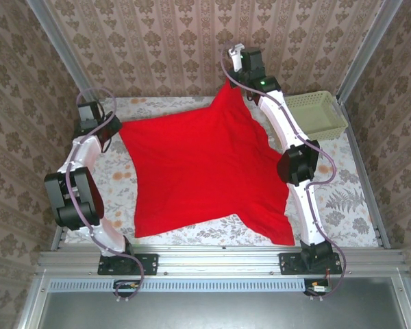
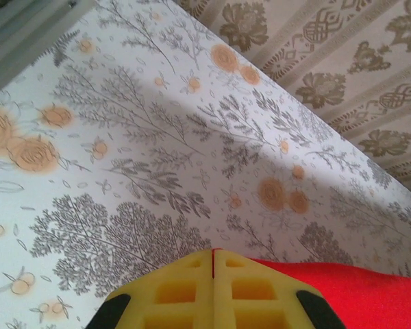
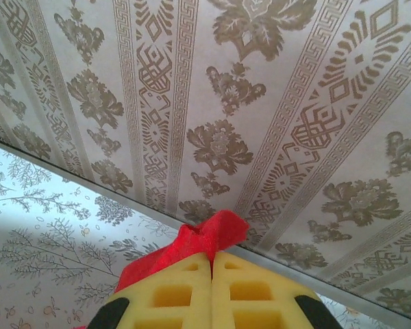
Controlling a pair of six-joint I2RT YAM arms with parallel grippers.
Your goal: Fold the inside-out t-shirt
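The inside-out t-shirt (image 1: 202, 168) is bright red and stretched wide over the table's middle. My left gripper (image 1: 116, 125) is shut on its far left corner; between the yellow fingers (image 2: 185, 291) a thin red edge shows, and red cloth (image 2: 356, 295) runs off to the right. My right gripper (image 1: 231, 83) is shut on the far right corner, lifted near the back wall. A tuft of red cloth (image 3: 209, 240) sticks out above that gripper's closed yellow fingers (image 3: 243, 291). The near right corner (image 1: 277, 229) hangs toward the front edge.
A pale green basket (image 1: 317, 113) stands at the back right by the wall. The flowered tablecloth (image 1: 342, 199) shows around the shirt. Patterned walls (image 1: 157, 41) close the back and sides. A metal rail (image 1: 219, 257) runs along the front edge.
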